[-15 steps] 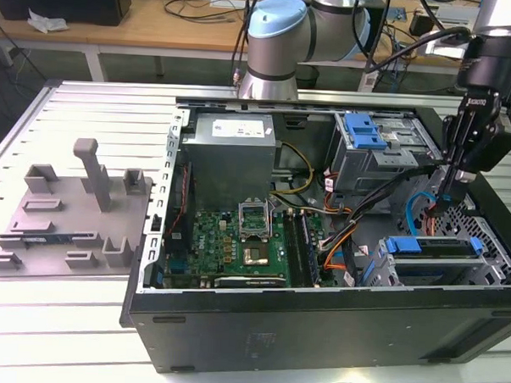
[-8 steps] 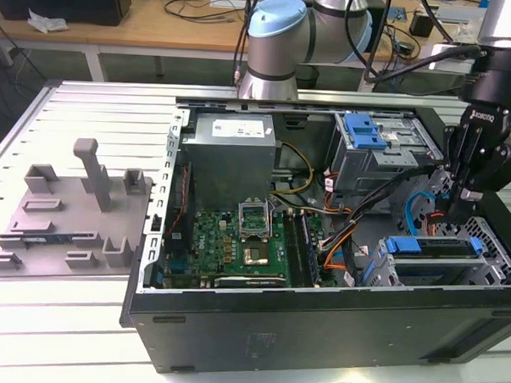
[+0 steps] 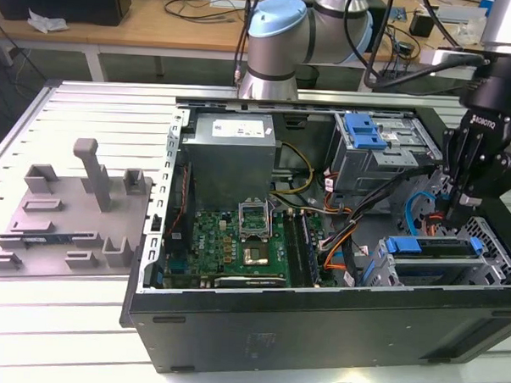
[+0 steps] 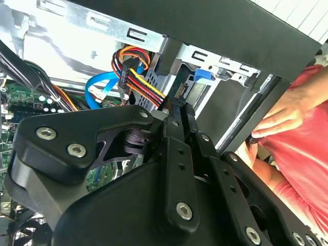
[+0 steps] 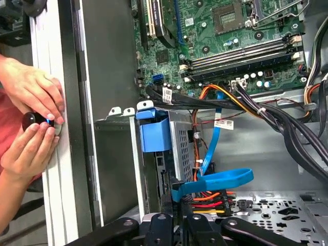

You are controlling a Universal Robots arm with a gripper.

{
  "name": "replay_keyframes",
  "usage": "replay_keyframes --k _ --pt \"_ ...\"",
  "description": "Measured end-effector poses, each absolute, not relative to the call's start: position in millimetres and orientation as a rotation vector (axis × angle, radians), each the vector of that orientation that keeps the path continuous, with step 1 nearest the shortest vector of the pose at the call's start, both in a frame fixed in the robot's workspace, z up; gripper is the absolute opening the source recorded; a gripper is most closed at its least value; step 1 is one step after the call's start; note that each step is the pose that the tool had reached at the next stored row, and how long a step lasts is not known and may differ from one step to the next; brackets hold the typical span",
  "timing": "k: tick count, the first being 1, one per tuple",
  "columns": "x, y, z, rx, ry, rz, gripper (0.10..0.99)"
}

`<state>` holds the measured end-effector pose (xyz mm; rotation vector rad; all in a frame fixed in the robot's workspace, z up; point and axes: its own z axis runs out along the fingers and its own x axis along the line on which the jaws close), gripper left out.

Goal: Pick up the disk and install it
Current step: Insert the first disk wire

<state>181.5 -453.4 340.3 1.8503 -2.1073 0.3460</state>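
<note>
Disk (image 3: 431,247) sits slotted in the lower drive cage (image 3: 378,270), at the exterior view's right end of the open computer case (image 3: 317,330), with its blue front towards the motherboard (image 3: 236,241). The tool (image 3: 455,215) hangs just above it, pressed together, beside coloured power wires (image 4: 141,77). The print on a white cable tag (image 5: 223,124) is too small to read.

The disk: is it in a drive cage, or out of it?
In. In the exterior view the disk sits inside the lower drive cage, blue front showing; whether fully seated, cannot tell.
</note>
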Motion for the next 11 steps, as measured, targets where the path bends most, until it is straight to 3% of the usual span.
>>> replay_keyframes --k 11 --pt "181 -466 343 1.904 -2.135 0.305 0.169"
